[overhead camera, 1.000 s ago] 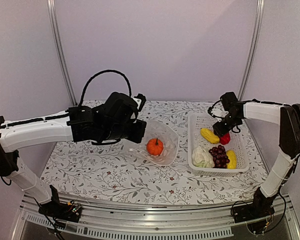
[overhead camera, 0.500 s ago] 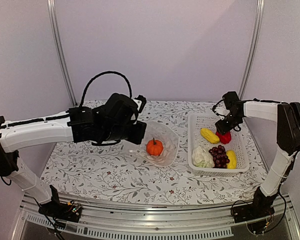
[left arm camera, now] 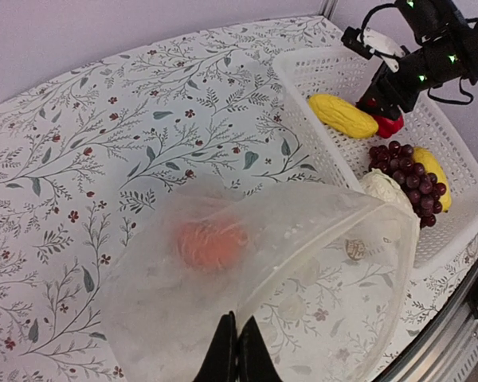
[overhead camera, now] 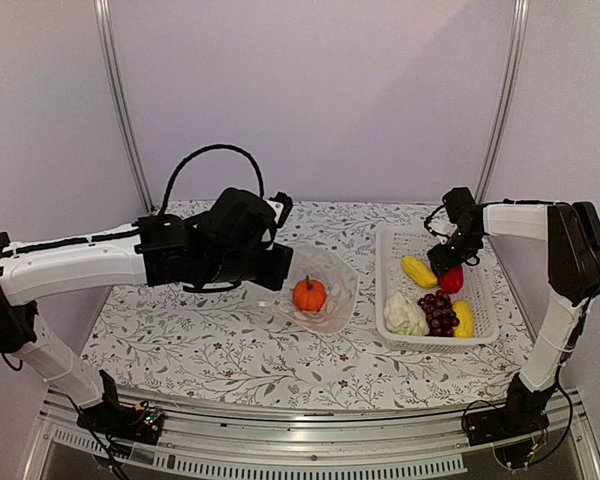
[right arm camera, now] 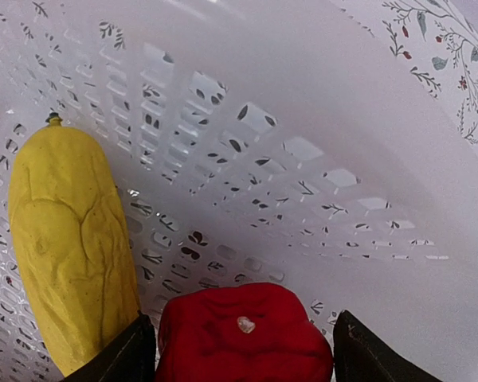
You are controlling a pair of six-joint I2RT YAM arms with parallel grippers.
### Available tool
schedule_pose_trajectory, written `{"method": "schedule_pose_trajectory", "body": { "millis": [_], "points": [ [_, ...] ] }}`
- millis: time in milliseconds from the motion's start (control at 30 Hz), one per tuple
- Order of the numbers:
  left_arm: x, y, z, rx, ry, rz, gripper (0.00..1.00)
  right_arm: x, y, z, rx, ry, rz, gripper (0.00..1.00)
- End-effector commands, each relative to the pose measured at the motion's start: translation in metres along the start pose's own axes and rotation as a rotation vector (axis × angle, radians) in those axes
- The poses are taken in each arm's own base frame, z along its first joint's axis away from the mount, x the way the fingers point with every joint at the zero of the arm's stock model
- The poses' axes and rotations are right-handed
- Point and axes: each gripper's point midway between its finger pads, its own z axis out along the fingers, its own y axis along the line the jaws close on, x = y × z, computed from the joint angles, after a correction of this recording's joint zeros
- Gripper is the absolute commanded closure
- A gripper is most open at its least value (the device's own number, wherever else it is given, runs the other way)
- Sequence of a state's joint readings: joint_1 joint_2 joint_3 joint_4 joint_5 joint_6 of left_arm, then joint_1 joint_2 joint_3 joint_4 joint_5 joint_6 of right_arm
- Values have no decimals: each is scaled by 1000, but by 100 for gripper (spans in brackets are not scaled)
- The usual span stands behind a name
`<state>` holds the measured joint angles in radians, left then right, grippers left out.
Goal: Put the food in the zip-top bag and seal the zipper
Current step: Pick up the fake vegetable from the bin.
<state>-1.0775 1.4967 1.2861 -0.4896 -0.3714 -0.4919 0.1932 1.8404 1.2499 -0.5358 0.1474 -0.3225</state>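
The clear zip-top bag lies open on the table with the orange pumpkin inside. My left gripper is shut on the bag's mouth edge and lifts it. In the left wrist view, the gripper pinches the zipper strip, and the pumpkin is blurred behind the plastic. My right gripper is open and low in the basket, straddling the red pepper. One finger is close to the yellow piece.
The white slotted basket at the right holds a yellow piece, the red pepper, the grape bunch, the cauliflower and another yellow piece. Its wall rises just beyond the pepper.
My right gripper has shifted slightly and settled lower around the red pepper. The left arm, the bag and the pumpkin have not moved.
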Motion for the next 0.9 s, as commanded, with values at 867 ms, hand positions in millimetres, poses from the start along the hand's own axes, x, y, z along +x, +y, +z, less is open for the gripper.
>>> {"method": "schedule_pose_trajectory", "body": {
  "millis": [867],
  "points": [
    [1, 4, -6, 20, -2, -28, 100, 20, 13, -22, -90, 64, 46, 38]
  ]
}}
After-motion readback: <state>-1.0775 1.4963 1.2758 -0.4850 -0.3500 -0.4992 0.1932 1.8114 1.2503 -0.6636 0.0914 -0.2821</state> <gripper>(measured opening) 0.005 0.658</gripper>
